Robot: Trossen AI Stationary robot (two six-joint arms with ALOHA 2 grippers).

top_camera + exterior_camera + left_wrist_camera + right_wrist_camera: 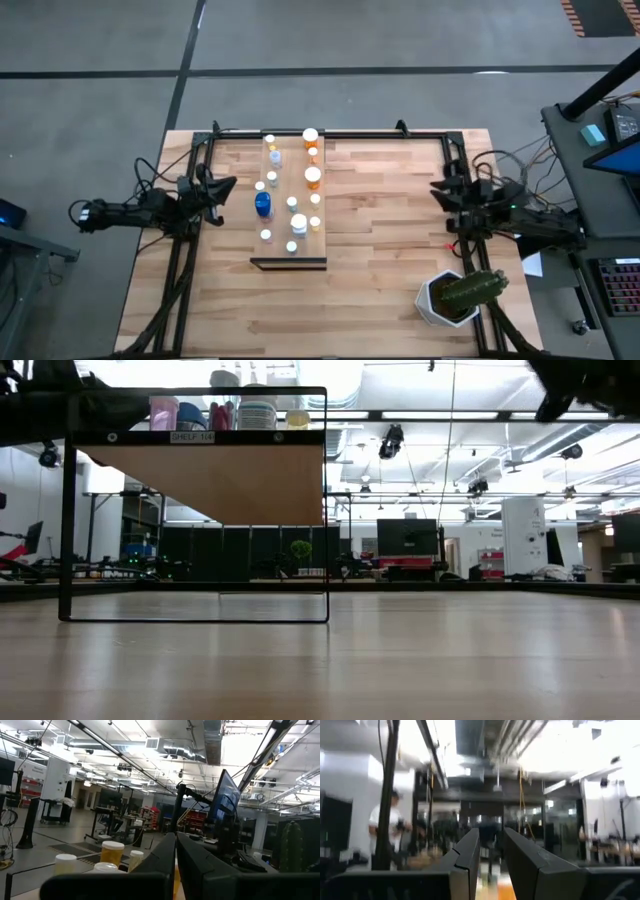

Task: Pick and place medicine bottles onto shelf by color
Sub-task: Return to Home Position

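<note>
The medicine bottles stand upright on the shelf, a pale board left of the middle of the table. Among them are orange ones, a fat blue one and several small white-capped ones. In the low view the shelf is raised on a thin black frame, and the bottles stand on top of it. My left gripper is shut and empty at the table's left edge, beside the shelf. My right gripper is moving at the right edge. Its fingers are a little apart with nothing between them.
A white pot with a green cactus stands at the near right corner. Black frame rails run along the far edge and down both sides. Bare planks lie between the shelf and the right arm and along the near edge.
</note>
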